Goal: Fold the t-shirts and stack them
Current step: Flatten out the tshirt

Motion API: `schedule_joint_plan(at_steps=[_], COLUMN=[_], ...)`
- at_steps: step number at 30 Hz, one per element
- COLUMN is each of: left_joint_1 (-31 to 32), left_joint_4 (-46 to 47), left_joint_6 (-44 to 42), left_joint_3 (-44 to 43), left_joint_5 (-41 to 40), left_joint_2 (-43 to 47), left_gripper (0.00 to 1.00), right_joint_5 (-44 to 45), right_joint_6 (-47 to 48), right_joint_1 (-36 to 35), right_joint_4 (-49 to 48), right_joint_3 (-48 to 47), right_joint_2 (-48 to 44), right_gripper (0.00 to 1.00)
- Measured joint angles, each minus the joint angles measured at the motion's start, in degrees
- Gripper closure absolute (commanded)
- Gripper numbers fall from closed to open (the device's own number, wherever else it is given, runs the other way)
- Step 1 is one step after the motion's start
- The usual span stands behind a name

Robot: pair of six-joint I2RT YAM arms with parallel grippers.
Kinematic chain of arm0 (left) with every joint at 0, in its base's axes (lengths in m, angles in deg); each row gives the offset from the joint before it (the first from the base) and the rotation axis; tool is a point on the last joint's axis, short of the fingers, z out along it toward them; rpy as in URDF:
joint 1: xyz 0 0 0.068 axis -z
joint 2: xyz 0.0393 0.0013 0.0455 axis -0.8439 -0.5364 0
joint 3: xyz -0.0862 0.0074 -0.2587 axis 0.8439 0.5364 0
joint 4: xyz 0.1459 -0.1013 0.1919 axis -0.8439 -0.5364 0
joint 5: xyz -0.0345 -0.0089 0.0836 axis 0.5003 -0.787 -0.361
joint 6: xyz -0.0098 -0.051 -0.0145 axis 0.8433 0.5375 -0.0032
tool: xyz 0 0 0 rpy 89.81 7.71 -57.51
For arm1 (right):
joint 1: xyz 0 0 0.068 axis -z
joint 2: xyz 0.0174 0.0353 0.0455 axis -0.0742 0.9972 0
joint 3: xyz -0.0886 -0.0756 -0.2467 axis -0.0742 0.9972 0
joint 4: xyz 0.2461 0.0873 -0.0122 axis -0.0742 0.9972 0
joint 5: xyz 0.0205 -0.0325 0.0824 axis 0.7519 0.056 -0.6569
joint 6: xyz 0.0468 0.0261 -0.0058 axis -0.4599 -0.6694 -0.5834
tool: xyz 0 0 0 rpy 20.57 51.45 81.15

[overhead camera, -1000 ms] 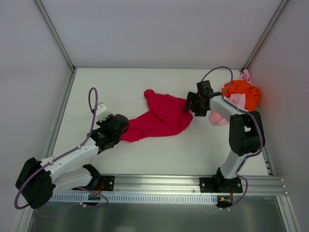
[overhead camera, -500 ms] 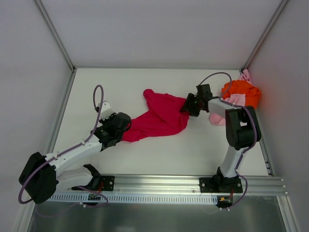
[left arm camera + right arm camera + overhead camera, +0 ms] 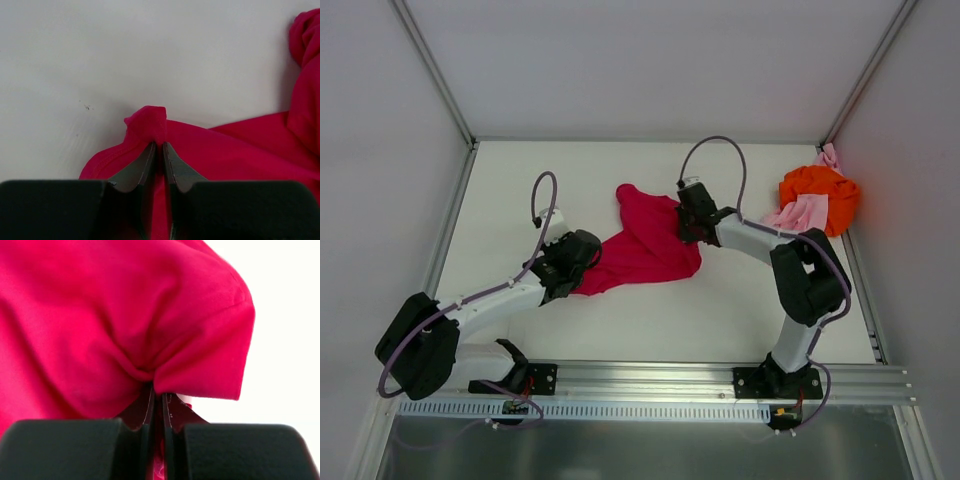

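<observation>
Jaws pinched shut on cloth on both arms: left gripper (image 3: 582,268) holds the lower-left tip of the red shirt (image 3: 650,245), right gripper (image 3: 688,228) its upper-right edge, long axis slanting between them at mid-frame; open table (image 3: 620,330) below, orange shirt (image 3: 820,192) and pink shirt (image 3: 798,213) heaped at far right.

The crimson t-shirt (image 3: 645,245) is barring the middle, the orange t-shirt (image 3: 825,190) and pink t-shirt (image 3: 798,213) (one heap) are crowding the far-right corner, leaving the near table (image 3: 720,320) passable.
</observation>
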Motion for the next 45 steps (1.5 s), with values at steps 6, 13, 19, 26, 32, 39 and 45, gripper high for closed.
schedule_joint_plan(at_steps=[6,13,19,26,32,39,45], left_joint_1=[0.0,0.1,0.1,0.2,1.3,1.7,1.7], left_joint_4=[1.7,3.9,5.0,5.3,5.2,5.1,5.3], left_joint_6=[0.0,0.0,0.0,0.0,0.2,0.4,0.5], left_joint_3=[0.0,0.0,0.0,0.0,0.0,0.0,0.0], left_joint_5=[0.6,1.4,1.4,1.5,1.5,1.4,1.4], left_joint_2=[-3.1,-5.0,-5.0,-5.1,-6.1,-6.6,-7.0], left_gripper=[0.89,0.89,0.89,0.97,0.66,0.01,0.01], right_joint_5=[13.7,28.3,35.9,41.8,41.7,41.8,39.8], right_joint_6=[11.8,25.3,35.5,44.9,51.3,56.6,56.4], right_joint_1=[-10.8,-14.8,-16.7,-17.3,-21.0,-24.0,-24.0], right_joint_4=[0.0,-2.4,-7.1,-16.1,-23.5,-26.7,-25.4], right_joint_3=[-1.1,-5.7,-5.6,-3.1,-3.1,-5.0,-5.4], right_joint_2=[-7.4,-14.4,-17.3,-20.5,-21.2,-21.1,-21.7], right_gripper=[0.99,0.99,0.99,0.99,0.99,0.99,0.99])
